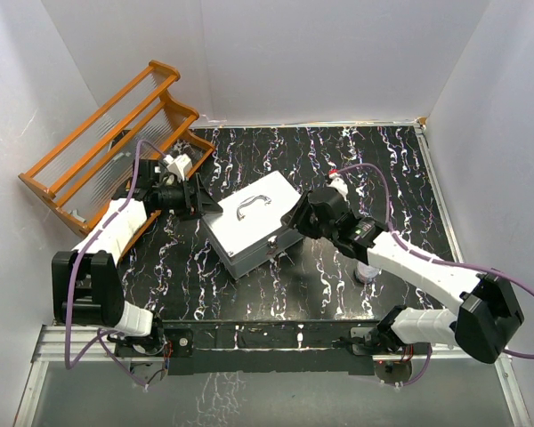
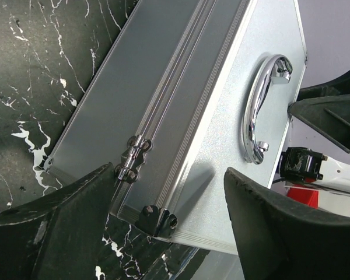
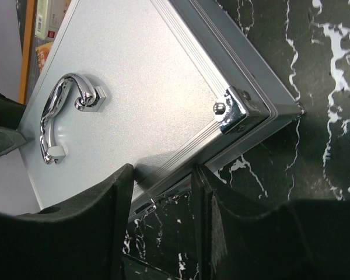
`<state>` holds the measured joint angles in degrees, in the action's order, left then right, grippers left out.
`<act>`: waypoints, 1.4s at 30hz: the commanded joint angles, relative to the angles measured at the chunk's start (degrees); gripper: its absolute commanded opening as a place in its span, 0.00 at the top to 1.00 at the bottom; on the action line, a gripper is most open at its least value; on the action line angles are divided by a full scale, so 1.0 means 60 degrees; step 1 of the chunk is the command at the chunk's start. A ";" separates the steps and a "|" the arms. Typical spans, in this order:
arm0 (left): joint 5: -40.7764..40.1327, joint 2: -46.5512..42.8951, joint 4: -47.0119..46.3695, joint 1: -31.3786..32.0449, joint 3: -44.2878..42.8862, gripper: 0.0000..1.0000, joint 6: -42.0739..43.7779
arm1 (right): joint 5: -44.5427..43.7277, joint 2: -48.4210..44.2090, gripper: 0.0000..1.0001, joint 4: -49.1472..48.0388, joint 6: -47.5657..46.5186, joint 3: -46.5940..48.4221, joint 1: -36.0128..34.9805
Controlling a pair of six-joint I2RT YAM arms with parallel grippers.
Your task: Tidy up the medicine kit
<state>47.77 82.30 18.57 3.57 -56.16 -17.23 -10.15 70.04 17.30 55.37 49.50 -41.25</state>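
Note:
The medicine kit (image 1: pixel 249 227), a grey metal case with a curved chrome handle (image 1: pixel 252 206), lies shut on the black marble table, turned at an angle. My left gripper (image 1: pixel 205 203) is at its back left corner. In the left wrist view its jaws (image 2: pixel 172 216) stand wide apart, with the case's black corner cap (image 2: pixel 157 220) and a hinge (image 2: pixel 134 156) between them. My right gripper (image 1: pixel 294 218) is at the case's right end. In the right wrist view it (image 3: pixel 163 201) straddles the case's rim (image 3: pixel 181 175) with a gap between the fingers, one over the lid and one beside the wall.
An orange wooden rack (image 1: pixel 107 142) leans at the back left, with small boxes (image 3: pixel 46 17) in it. A small white and pink thing (image 1: pixel 369 271) sits under the right arm. White walls enclose the table.

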 commanded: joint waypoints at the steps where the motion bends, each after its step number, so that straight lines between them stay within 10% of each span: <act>1: -0.0023 -0.0607 0.0033 0.0110 0.0390 0.31 -0.0290 | 0.0449 0.0492 0.61 -0.0687 -0.1898 0.0348 0.0422; 18: -0.0894 -0.1715 0.0557 0.0137 0.1710 0.45 -0.0360 | 0.1951 0.1984 0.66 -0.1808 -0.5828 0.1461 0.0947; 27: -0.0949 -0.1513 0.0069 0.0137 0.1661 0.41 -0.0643 | 0.0925 -0.0443 0.49 -0.2206 -0.6621 -0.0510 0.0947; 42: -0.1377 -0.0927 -0.0003 0.0135 0.1813 0.42 -0.0981 | 0.0945 -0.0773 0.48 -0.6209 -0.7117 -0.3542 0.0453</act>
<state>44.97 74.54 15.14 3.92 -47.66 -23.46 -2.70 66.04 -5.17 14.92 30.37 -37.54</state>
